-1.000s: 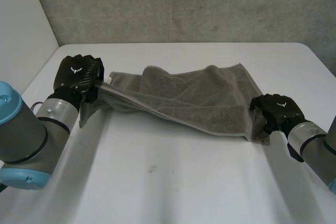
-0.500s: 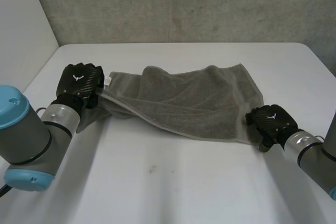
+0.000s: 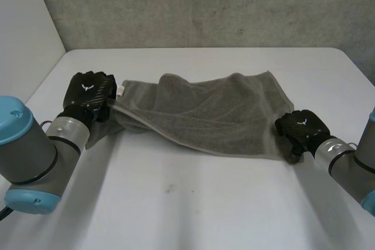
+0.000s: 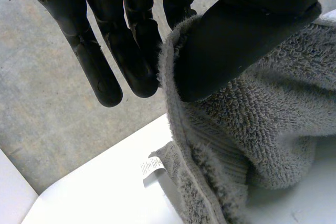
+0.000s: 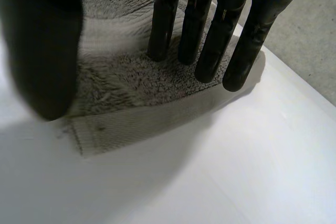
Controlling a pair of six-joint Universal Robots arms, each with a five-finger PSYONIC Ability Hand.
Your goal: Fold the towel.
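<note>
1. Two hands at the grey towel [image 3: 205, 115] on the white table [image 3: 193, 209].
2. Left wrist view — left hand [image 4: 247, 30] pinches a raised edge, thumb against fingers.
3. Right wrist view — right hand [image 5: 202, 24] holds straight fingers over a flat corner, gripping nothing.
4. Concrete wall [image 3: 205, 4] behind.

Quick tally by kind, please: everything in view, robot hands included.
towel: 1
robot hands: 2 (left robot hand, right robot hand)
table: 1
Total: 4
</note>
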